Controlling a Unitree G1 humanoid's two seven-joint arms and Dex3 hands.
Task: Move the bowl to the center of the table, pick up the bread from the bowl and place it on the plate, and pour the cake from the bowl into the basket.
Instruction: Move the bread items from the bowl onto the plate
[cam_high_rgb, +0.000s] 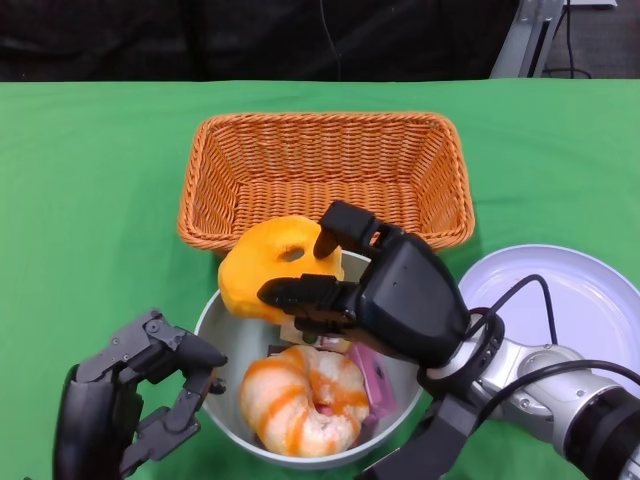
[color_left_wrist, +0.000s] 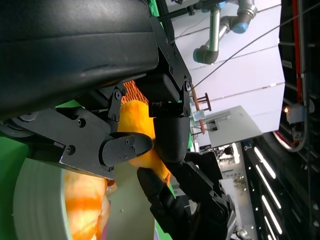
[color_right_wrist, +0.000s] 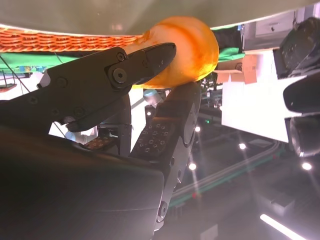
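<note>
A grey bowl (cam_high_rgb: 214, 322) stands in front of the basket and holds an orange-striped bun (cam_high_rgb: 300, 395) and a pink wrapped cake (cam_high_rgb: 372, 378). My right hand (cam_high_rgb: 390, 295) grips a yellow ring-shaped bread (cam_high_rgb: 262, 270) above the bowl's far rim, between thumb and fingers. The right wrist view shows that bread (color_right_wrist: 192, 47) pinched at the fingertips (color_right_wrist: 150, 55). My left hand (cam_high_rgb: 130, 400) is at the bowl's left rim, with fingers nearly closed above the edge. In the left wrist view the yellow bread (color_left_wrist: 137, 117) shows beyond my left hand's fingers (color_left_wrist: 125, 145).
A woven orange basket (cam_high_rgb: 320, 160) stands behind the bowl, near the table's middle. A pale round plate (cam_high_rgb: 580, 300) lies to the right, partly behind my right forearm. Green cloth covers the table, with open room at the far left.
</note>
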